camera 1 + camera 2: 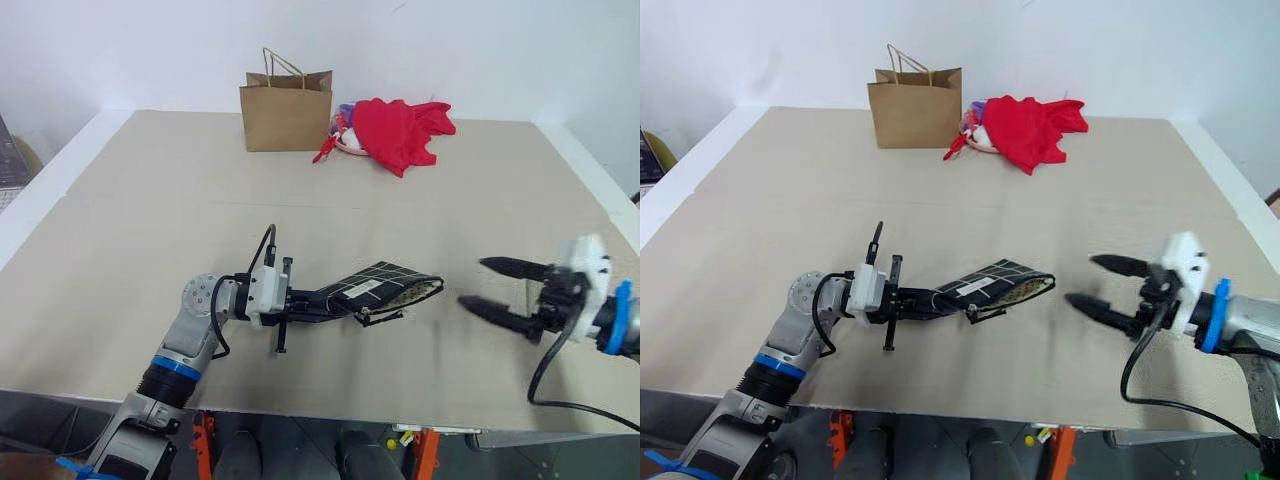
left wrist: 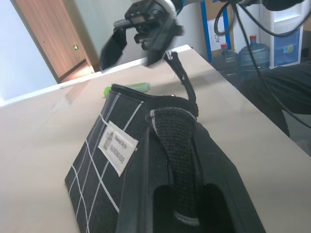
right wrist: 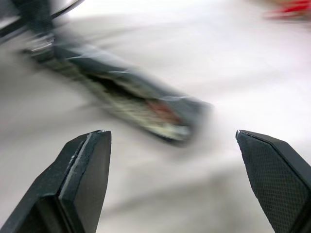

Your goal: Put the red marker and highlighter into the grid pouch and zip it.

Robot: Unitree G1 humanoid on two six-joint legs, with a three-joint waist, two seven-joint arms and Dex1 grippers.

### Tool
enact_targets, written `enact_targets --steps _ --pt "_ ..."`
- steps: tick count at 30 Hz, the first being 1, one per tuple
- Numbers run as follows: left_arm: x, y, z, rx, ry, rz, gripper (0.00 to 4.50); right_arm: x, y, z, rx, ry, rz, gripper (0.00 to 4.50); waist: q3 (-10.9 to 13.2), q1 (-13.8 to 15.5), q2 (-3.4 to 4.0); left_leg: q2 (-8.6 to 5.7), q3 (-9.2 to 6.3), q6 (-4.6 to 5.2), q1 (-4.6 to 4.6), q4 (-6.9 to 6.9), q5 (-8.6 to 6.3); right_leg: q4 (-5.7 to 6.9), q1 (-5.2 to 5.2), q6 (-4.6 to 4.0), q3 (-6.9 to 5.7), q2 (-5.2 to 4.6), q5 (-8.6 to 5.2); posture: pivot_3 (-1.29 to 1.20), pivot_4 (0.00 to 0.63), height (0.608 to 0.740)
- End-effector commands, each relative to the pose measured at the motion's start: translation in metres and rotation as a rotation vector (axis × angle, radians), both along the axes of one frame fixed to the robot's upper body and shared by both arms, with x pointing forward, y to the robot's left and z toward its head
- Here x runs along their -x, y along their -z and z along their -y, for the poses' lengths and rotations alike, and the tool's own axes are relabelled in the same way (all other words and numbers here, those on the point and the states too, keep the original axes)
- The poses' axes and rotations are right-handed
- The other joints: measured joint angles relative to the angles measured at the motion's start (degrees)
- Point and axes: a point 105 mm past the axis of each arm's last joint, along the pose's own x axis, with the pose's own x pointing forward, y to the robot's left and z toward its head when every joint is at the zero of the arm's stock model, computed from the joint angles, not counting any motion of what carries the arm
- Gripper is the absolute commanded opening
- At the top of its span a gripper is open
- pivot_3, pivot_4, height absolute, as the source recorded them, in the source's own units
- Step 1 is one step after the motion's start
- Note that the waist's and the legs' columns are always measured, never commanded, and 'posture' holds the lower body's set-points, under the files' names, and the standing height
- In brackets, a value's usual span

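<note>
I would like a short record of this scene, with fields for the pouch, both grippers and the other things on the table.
pouch: grid pouch held off the table, mouth open toward the right gripper
left gripper: left gripper shut on the pouch's end
right gripper: right gripper open, holding nothing, apart from the pouch
highlighter: green highlighter lying on the table beyond the pouch
far edge: brown paper bag, red cloth

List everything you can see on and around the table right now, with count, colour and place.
grid pouch: one, black with white grid lines, held up off the table's near middle, mouth open toward the right gripper
highlighter: one, lime green, on the table just beyond the pouch
paper bag: one, brown, standing at the far edge
red cloth: one bundle, far edge, right of the bag
table: one, beige
left gripper: shut on the pouch's end
right gripper: open, apart from the pouch
</note>
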Motion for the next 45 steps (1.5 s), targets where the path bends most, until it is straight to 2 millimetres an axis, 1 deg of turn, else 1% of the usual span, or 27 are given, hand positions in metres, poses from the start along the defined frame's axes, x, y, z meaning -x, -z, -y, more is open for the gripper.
enact_targets --steps 1,4,5,6,8,11,13,16,19,21,22,23,24,25,27,28,29,30,33,35,36,37,38,40,41,43,45 --pt "0.002 -0.007 -0.001 0.011 0.017 0.03 0.0 -0.007 -0.004 0.029 -0.006 0.208 0.057 4.42 -0.02 -0.09 0.05 -0.01 0.01 0.02 0.0 0.01 0.02 0.0 -0.01 0.01 0.01 0.0 0.02 0.0 0.15 0.74" --pt "0.002 -0.007 -0.002 0.006 0.018 0.034 0.0 -0.017 -0.001 0.058 -0.054 0.503 0.097 4.42 -0.02 -0.19 0.06 0.0 0.0 0.04 0.01 -0.01 0.03 0.0 -0.01 0.0 0.01 0.01 0.03 0.0 0.15 0.74" --pt "0.002 -0.007 -0.002 0.005 0.018 0.035 0.0 -0.018 0.003 0.071 -0.058 0.631 0.11 4.42 -0.03 -0.19 0.06 0.0 0.0 0.04 0.01 -0.01 0.03 0.0 -0.02 0.0 0.01 0.01 0.03 0.0 0.15 0.74" --pt "0.001 -0.007 -0.002 0.004 0.017 0.036 0.0 -0.018 0.006 0.077 -0.056 0.711 0.117 4.42 -0.03 -0.17 0.07 0.0 0.0 0.04 0.0 -0.01 0.03 0.0 -0.02 0.0 0.01 0.01 0.03 0.0 0.15 0.74" --pt "0.002 -0.007 -0.002 0.003 0.019 0.036 0.0 -0.017 0.015 0.083 -0.065 0.803 0.097 4.42 -0.05 -0.16 0.1 -0.01 0.0 0.04 -0.02 -0.02 0.03 0.0 -0.04 0.0 0.01 0.0 0.03 0.0 0.15 0.74" --pt "0.003 -0.006 -0.002 0.002 0.021 0.035 0.0 -0.017 0.033 0.091 -0.124 0.926 0.04 4.42 -0.06 -0.15 0.12 -0.01 0.0 0.04 -0.01 -0.11 0.03 0.0 -0.05 -0.03 0.01 0.0 0.0 0.0 0.15 0.74" --pt "0.002 -0.006 -0.002 0.0 0.022 0.036 0.0 -0.017 0.044 0.09 -0.141 0.96 -0.005 4.42 -0.06 -0.15 0.13 -0.01 0.0 0.04 -0.01 -0.15 0.03 0.0 -0.06 -0.06 0.01 0.0 -0.02 0.0 0.15 0.74" --pt "0.002 -0.007 -0.002 -0.002 0.023 0.044 0.0 -0.016 0.063 0.082 -0.167 0.969 -0.087 4.42 -0.07 -0.16 0.14 -0.01 0.0 0.04 0.0 -0.17 0.03 0.0 -0.06 -0.05 0.01 0.0 -0.03 0.0 0.15 0.74" --pt "0.002 -0.007 -0.003 -0.004 0.019 0.045 0.0 -0.015 0.076 0.074 -0.17 0.958 -0.142 4.42 -0.08 -0.18 0.15 -0.01 0.0 0.04 0.0 -0.17 0.03 0.0 -0.06 -0.05 0.01 0.0 -0.03 0.0 0.15 0.74" --pt "0.002 -0.007 -0.004 -0.005 0.016 0.045 0.0 -0.014 0.082 0.074 -0.157 0.962 -0.163 3.9 -0.08 -0.19 0.12 0.0 0.0 0.04 0.02 -0.17 0.03 0.0 -0.05 -0.06 0.01 0.01 -0.03 0.0 0.15 0.74" --pt "0.002 -0.007 -0.004 -0.005 0.014 0.046 0.0 -0.011 0.087 0.078 -0.125 0.98 -0.179 3.62 -0.08 -0.2 0.12 0.0 0.0 0.04 0.01 -0.17 0.03 0.0 -0.05 -0.06 0.01 0.01 -0.03 0.0 0.15 0.74" --pt "0.002 -0.007 -0.004 -0.005 0.012 0.046 0.0 -0.01 0.09 0.08 -0.106 0.986 -0.19 3.14 -0.08 -0.2 0.12 0.0 0.0 0.04 0.02 -0.17 0.03 0.0 -0.05 -0.06 0.01 0.01 -0.03 0.0 0.15 0.74" --pt "0.002 -0.007 -0.004 -0.006 0.012 0.046 0.0 -0.009 0.092 0.081 -0.094 0.989 -0.197 2.85 -0.09 -0.21 0.11 0.0 0.0 0.04 0.03 -0.17 0.03 0.0 -0.05 -0.06 0.01 0.01 -0.03 0.0 0.15 0.74" --pt "0.002 -0.007 -0.004 -0.006 0.011 0.046 0.0 -0.008 0.093 0.081 -0.087 0.987 -0.202 2.29 -0.09 -0.21 0.1 0.0 0.0 0.04 0.03 -0.17 0.03 0.0 -0.05 -0.06 0.01 0.01 -0.03 0.0 0.15 0.74" --pt "0.002 -0.007 -0.004 -0.005 0.01 0.047 0.0 -0.007 0.092 0.084 -0.062 0.981 -0.198 1.45 -0.11 -0.21 0.07 0.0 0.0 0.04 0.03 -0.17 0.03 0.0 -0.03 -0.06 0.01 0.01 -0.03 0.0 0.15 0.74" --pt "0.002 -0.007 -0.004 -0.004 0.01 0.047 0.0 -0.008 0.09 0.085 -0.044 0.964 -0.187 1.08 -0.11 -0.21 0.07 0.0 0.0 0.04 0.03 -0.16 0.03 0.0 -0.03 -0.06 0.01 0.01 -0.03 0.0 0.15 0.74" --pt "0.002 -0.007 -0.004 -0.004 0.01 0.048 0.0 -0.008 0.086 0.086 -0.023 0.95 -0.179 1.11 -0.11 -0.17 0.06 0.0 0.0 0.04 0.02 -0.15 0.03 -0.01 -0.03 -0.06 0.01 0.0 -0.03 0.0 0.15 0.74" --pt "0.002 -0.007 -0.004 -0.003 0.009 0.047 0.0 -0.011 0.078 0.084 0.009 0.896 -0.139 1.11 -0.11 -0.13 0.06 0.0 0.0 0.04 0.02 -0.15 0.03 -0.01 -0.02 -0.06 0.02 -0.01 -0.03 0.0 0.15 0.74" --pt "0.002 -0.007 -0.004 -0.003 0.01 0.046 0.0 -0.017 0.059 0.08 0.067 0.795 -0.07 1.11 -0.1 -0.15 0.08 -0.01 0.01 0.04 0.01 -0.15 0.03 -0.01 -0.03 -0.05 0.01 -0.01 -0.04 0.0 0.15 0.74" --pt "0.002 -0.007 -0.003 -0.004 0.014 0.046 0.0 -0.027 0.021 0.055 0.027 0.577 0.067 1.11 -0.05 -0.41 0.18 -0.01 0.01 0.04 0.01 -0.16 0.03 -0.01 -0.05 -0.04 0.02 0.0 -0.05 0.0 0.15 0.74" --pt "0.002 -0.007 -0.003 -0.004 0.015 0.046 0.0 -0.027 0.008 0.044 0.029 0.484 0.117 1.11 -0.06 -0.52 0.2 -0.01 0.03 0.04 0.01 -0.18 0.03 -0.01 -0.07 -0.03 0.03 0.0 -0.05 0.0 0.15 0.74" --pt "0.002 -0.007 -0.003 -0.005 0.016 0.046 0.0 -0.027 0.001 0.038 0.035 0.428 0.145 1.11 -0.05 -0.65 0.19 -0.01 0.04 0.04 0.02 -0.19 0.03 -0.01 -0.06 -0.03 0.03 0.0 -0.05 0.0 0.15 0.74" --pt "0.002 -0.007 -0.003 -0.005 0.017 0.047 0.0 -0.023 -0.008 0.022 0.049 0.3 0.162 1.11 -0.05 -0.69 0.19 0.0 0.03 0.04 0.03 -0.2 0.03 -0.01 -0.06 -0.03 0.03 0.01 -0.06 0.0 0.15 0.74" --pt "0.002 -0.007 -0.003 -0.006 0.019 0.048 0.0 -0.014 -0.017 0.001 0.075 0.119 0.178 1.11 -0.05 -0.67 0.19 0.0 0.03 0.04 0.03 -0.24 0.03 -0.01 -0.06 -0.01 0.02 0.0 -0.08 0.0 0.15 0.74" --pt "0.001 -0.008 -0.004 -0.007 0.02 0.05 0.0 -0.007 -0.019 -0.012 0.111 0.004 0.175 1.11 -0.03 -0.63 0.17 0.0 0.01 0.04 0.03 -0.25 0.03 -0.01 -0.05 -0.01 0.01 0.01 -0.1 0.0 0.15 0.74" --pt "0.001 -0.008 -0.004 -0.008 0.022 0.053 0.0 0.014 -0.015 -0.035 0.223 -0.239 0.125 1.11 -0.03 -0.45 0.17 -0.02 0.01 0.04 -0.02 -0.25 0.03 -0.03 -0.05 0.02 0.01 -0.01 -0.13 0.0 0.15 0.74" --pt "0.001 -0.008 -0.003 -0.007 0.023 0.054 0.0 0.029 -0.008 -0.046 0.298 -0.38 0.079 1.11 -0.03 -0.25 0.16 -0.02 0.01 0.06 -0.02 -0.26 0.01 -0.04 -0.05 0.01 0.0 -0.01 -0.17 0.0 0.15 0.74"
